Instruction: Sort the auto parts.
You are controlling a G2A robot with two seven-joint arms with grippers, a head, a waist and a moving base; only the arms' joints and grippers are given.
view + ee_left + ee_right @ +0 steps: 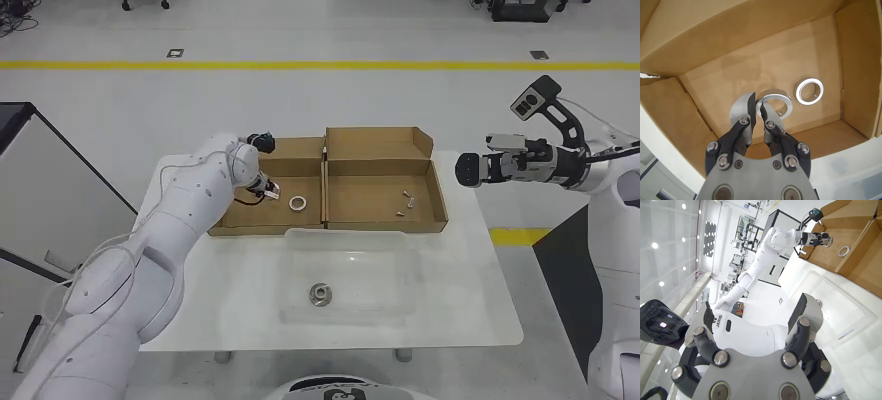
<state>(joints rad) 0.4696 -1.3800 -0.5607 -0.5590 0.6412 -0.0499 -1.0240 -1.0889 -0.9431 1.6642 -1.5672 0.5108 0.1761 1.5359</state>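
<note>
The white surface (470, 300) carries two open cardboard boxes side by side along its far edge. The left-hand box (295, 165) is where the work is; the right-hand box (370, 195) touches it wall to wall. A clear tub (350, 236) lies just in front of both, toward the near edge.

The left pincer (756, 103) hangs inside the left-hand box, nearly closed on the wall of a metal collar ring (772, 92), with one finger outside the rim and one through the bore. The ring is tilted and appears lifted off the box floor. The right pincer (755, 306) is spread wide with nothing in it, off beyond the surface's right edge.

I take this as setting a ring down among its like. Lower it until it is near flat on the floor, then open, so it neither rolls nor bounces. A second collar ring (797, 92) lies flat just beside the held one, so the release should land apart from it, and the box walls leave the wrist little room.

A flanged round part (320, 294) waits in the tub, and a few small bolts (405, 200) lie in the right-hand box.
</note>
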